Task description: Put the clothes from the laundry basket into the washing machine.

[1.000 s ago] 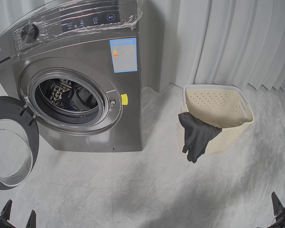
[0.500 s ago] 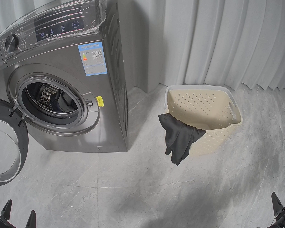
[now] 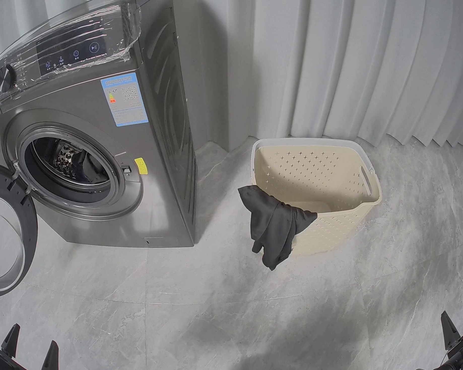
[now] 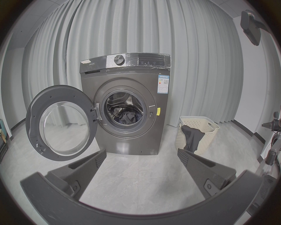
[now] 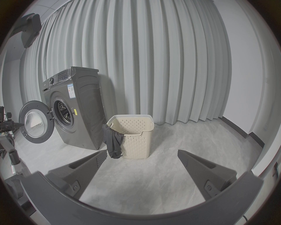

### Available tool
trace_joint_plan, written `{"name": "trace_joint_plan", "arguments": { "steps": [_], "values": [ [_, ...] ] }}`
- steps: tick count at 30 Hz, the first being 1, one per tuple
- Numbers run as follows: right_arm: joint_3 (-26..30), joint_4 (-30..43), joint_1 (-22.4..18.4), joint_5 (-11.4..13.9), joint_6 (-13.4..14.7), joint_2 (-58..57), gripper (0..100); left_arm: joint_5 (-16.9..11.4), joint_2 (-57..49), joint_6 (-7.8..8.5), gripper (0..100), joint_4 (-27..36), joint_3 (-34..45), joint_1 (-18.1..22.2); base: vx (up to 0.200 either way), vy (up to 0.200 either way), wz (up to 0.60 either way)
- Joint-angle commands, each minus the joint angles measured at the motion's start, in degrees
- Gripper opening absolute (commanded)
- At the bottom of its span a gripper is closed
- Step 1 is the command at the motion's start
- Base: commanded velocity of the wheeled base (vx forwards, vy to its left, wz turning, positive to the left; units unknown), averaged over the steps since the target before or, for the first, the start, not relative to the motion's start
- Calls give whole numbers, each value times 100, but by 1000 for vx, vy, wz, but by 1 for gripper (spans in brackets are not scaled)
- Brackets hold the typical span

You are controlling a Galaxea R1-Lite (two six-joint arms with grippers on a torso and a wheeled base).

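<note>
Low at the near edge, the left gripper (image 3: 32, 338) and the right gripper (image 3: 457, 306) both hang with their fingers apart and nothing between them, well short of the work. The step in hand looks like closing in on the basket (image 3: 310, 141) for the dark garment (image 3: 273, 224), which is draped over the near left corner of its rim, with most of the cloth hanging down the outside wall toward the floor (image 3: 195, 305). The right arm is the nearer one, so it would do well to take the cloth at the bunched fold on the rim, not at the loose hanging end, and to lift straight up so that the light plastic basket is not dragged or tipped. The cloth is limp, so a trailing end could brush the floor or catch on the machine's opening; a deep grip on a thick fold would help. The floor is pale grey stone-look tile, smooth and level. To the left of the basket and apart from it stands the washing machine (image 3: 154, 145), its round door (image 3: 26, 220) swung wide to the left and dark clothes (image 4: 126, 115) lying in the drum. Grey pleated curtains (image 3: 338, 63) close the far side of the room.
</note>
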Motion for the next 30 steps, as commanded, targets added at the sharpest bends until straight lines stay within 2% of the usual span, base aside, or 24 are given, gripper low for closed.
{"name": "trace_joint_plan", "arguments": {
  "steps": [1,15,21,30],
  "values": [
    [99,-2,-5,4,0,-53,100,4,-44,-4,100,0,101,2,200,0,0],
    [99,-2,-5,4,0,-53,100,4,-44,-12,100,0,101,2,200,0,0],
    [99,-2,-5,4,-9,-53,100,4,-44,-4,100,0,101,2,0,0,0],
    [99,-2,4,-13,35,-53,100,4,-44,-12,100,0,101,2,0,-200,0]
  ]
}}
